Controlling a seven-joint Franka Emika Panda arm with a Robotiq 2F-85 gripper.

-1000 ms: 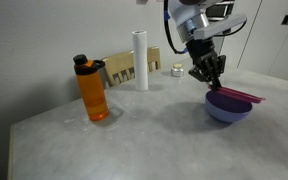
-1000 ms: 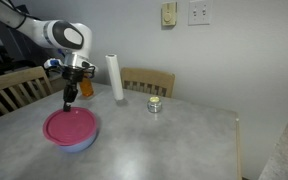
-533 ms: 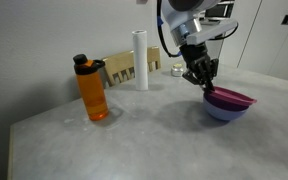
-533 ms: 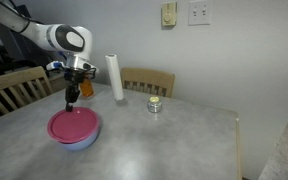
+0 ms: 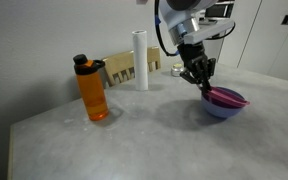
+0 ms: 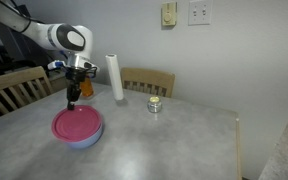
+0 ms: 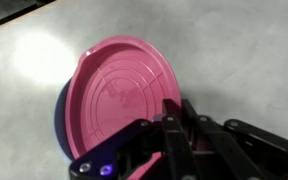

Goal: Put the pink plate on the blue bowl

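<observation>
The pink plate (image 5: 227,97) lies on top of the blue bowl (image 5: 222,111), tilted and sticking out past its rim. Both exterior views show this, with the plate (image 6: 77,123) over the bowl (image 6: 80,143). My gripper (image 5: 205,82) comes down at the plate's rim on the side toward the orange bottle. In the wrist view the fingers (image 7: 169,108) are pressed together over the plate's edge (image 7: 119,92), and a sliver of bowl (image 7: 60,115) shows beneath. The gripper (image 6: 72,102) looks shut on the rim.
An orange bottle (image 5: 92,90) stands on the grey table, also visible behind the gripper (image 6: 85,86). A white paper roll (image 5: 141,60), (image 6: 114,77) and a small jar (image 6: 155,104) stand near the wall. Wooden chairs (image 6: 150,80), (image 6: 9,90) flank the table.
The plate was tilted and stuck out past the bowl's rim. It has slid across with my gripper and is still tilted, sticking out past the rim.
</observation>
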